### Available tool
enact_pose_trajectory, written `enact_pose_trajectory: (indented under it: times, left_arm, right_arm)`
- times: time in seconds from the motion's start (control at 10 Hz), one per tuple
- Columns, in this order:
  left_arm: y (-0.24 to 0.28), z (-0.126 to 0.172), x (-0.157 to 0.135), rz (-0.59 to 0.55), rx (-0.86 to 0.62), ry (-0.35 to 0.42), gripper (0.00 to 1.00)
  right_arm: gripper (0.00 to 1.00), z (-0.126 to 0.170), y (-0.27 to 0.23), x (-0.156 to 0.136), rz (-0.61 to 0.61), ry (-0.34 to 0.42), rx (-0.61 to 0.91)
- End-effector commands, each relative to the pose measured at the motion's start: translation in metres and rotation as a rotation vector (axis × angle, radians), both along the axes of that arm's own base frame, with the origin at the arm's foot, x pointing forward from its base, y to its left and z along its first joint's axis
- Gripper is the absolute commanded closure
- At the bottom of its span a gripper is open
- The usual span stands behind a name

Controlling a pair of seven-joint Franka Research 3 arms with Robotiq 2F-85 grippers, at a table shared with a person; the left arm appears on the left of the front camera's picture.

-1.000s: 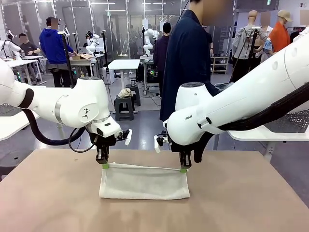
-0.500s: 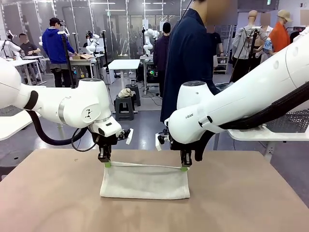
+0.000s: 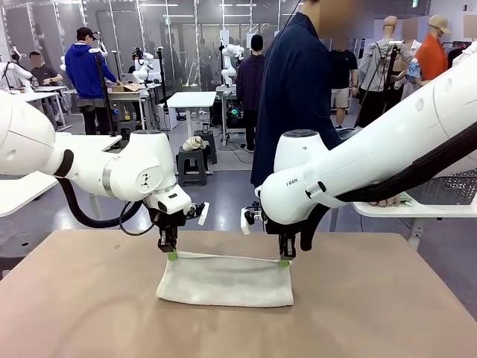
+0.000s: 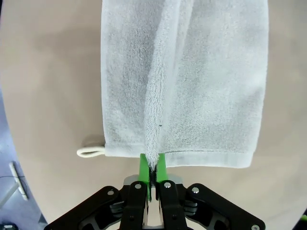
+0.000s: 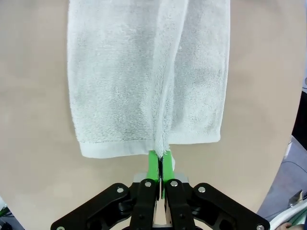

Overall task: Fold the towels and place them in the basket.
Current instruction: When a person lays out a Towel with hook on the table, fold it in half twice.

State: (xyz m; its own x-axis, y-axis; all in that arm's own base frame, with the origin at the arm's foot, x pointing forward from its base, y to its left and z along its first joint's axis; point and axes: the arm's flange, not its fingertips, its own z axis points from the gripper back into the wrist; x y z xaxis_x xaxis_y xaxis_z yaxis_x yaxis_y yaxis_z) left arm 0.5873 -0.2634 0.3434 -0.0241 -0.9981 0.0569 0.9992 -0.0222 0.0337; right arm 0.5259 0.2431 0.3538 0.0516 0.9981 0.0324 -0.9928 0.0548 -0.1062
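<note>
A pale towel [image 3: 223, 280] lies at the centre of the tan surface [image 3: 74, 313], its middle lifted and drawn into a ridge between two robot grippers. The left gripper [image 3: 171, 253], just left of the frame's middle, is clenched on the middle of the towel's left side; the right gripper [image 3: 283, 260], just right of the middle, is clenched on the middle of its right side. The wrist views each show green pads pressed together on a raised ridge of terry cloth, with the rest of the towel spread flat on the surface beyond. A small cream loop [image 4: 90, 152] sticks out from the towel's corner at the lower left of the left wrist view, resting on the surface beside the pinched edge. A person [image 3: 298, 89] in a dark blue coat stands at the far side, upper centre of the frame, with the lower body partly hidden behind the bulky white right arm [image 3: 358, 164]. That arm also crosses in front of a white side table [image 3: 387, 209] at the right edge, which carries a grey mesh basket [image 3: 447, 186]. In the background, centre left, a dark stool [image 3: 192, 165] holds a crumpled cloth. The letters "FRAN" can be read on the right arm's rounded housing; no other writing is legible.
</note>
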Motion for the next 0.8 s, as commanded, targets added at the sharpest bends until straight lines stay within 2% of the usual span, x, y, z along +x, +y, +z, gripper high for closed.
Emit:
enact_pose_trajectory:
  times: [0.0, 0.2, 0.7]
  left_arm:
    - [0.002, -0.008, 0.009, -0.020, -0.021, 0.013, 0.94]
    - [0.004, -0.013, 0.009, -0.008, -0.015, 0.003, 0.94]
    - [0.014, 0.006, 0.001, 0.012, -0.010, -0.099, 0.44]
  right_arm:
    - [0.96, -0.014, 0.000, 0.014, -0.028, -0.013, 0.026]
    - [0.96, -0.025, -0.001, 0.020, -0.001, -0.046, 0.025]
    - [0.46, -0.010, -0.007, 0.024, 0.038, -0.112, 0.036]
